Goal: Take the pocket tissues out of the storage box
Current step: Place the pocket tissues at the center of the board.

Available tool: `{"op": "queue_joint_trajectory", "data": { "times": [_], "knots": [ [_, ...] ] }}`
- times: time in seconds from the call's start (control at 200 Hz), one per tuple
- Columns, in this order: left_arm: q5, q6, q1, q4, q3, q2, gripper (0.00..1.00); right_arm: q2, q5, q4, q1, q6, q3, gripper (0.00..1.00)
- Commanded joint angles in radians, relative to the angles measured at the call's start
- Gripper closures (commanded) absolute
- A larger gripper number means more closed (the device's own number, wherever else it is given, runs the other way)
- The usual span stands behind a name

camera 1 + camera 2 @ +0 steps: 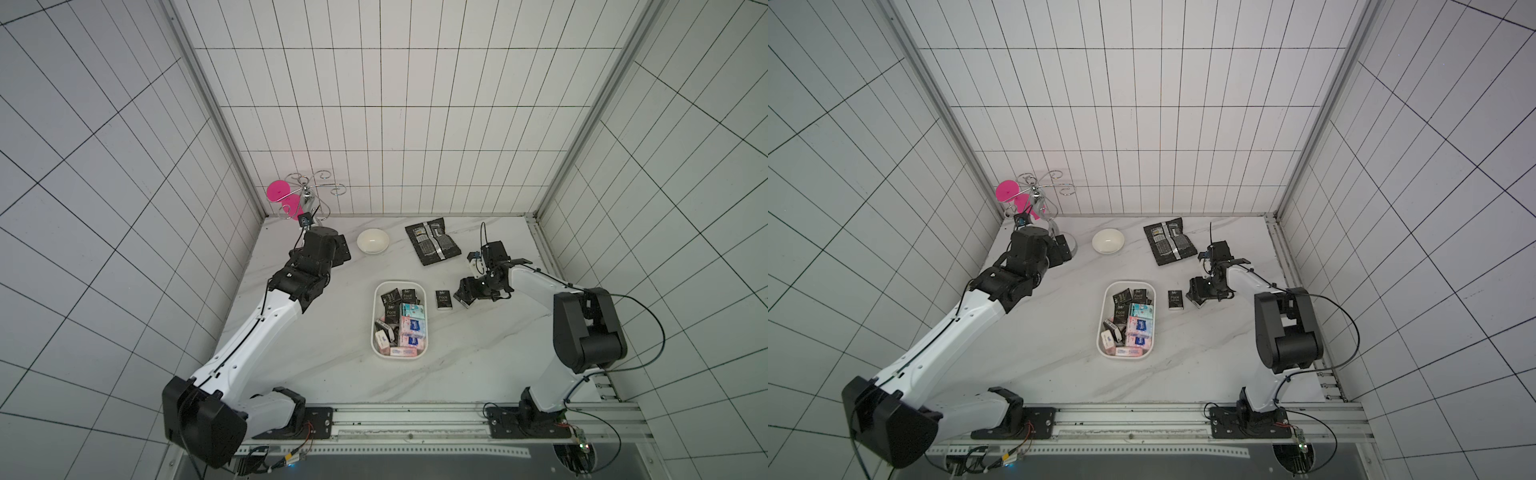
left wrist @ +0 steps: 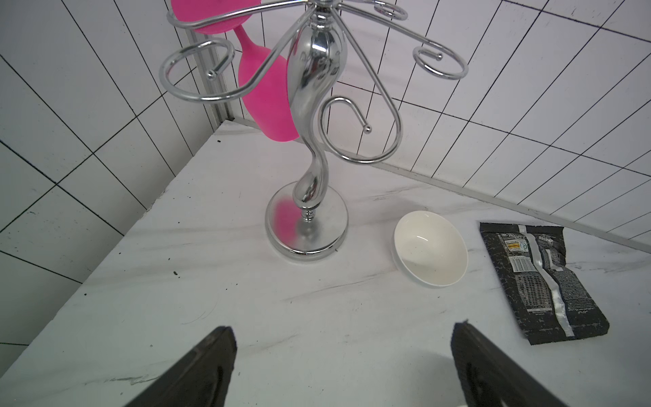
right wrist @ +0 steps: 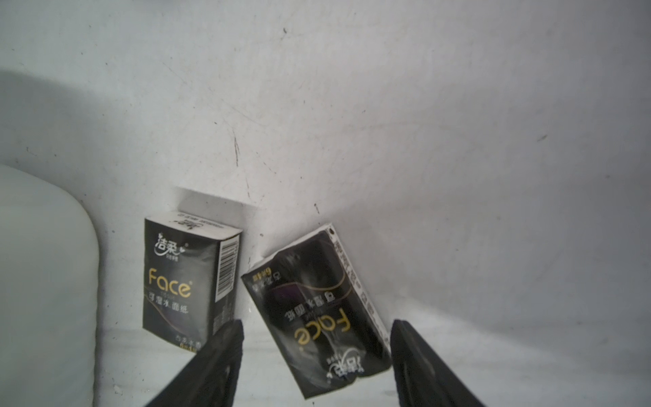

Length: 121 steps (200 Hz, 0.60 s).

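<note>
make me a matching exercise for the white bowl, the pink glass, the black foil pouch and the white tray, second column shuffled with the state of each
Things:
A. small round white bowl
B. pink stemmed glass
C. large flat black foil pouch
D. shallow white plastic storage box

States:
1. holds pocket tissues
2. hangs upside down on the chrome wire rack
3. stands upright, empty
4. lies flat, silver strip facing up

Pairs: A-3, B-2, C-4, D-1
</note>
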Motion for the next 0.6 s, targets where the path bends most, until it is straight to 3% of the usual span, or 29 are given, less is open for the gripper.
{"op": "queue_joint_trajectory", "data": {
  "times": [0.0, 0.6],
  "knots": [
    [-0.002, 0.002, -0.004, -0.009, 0.004, -0.020, 0.01, -0.017, -0.035, -0.012, 0.011, -0.006, -0.013, 0.30],
    [0.008, -0.006, -0.004, -0.004, -0.001, -0.009, 0.01, -0.034, 0.052, -0.023, 0.068, 0.025, -0.072, 0.31]
  ]
}}
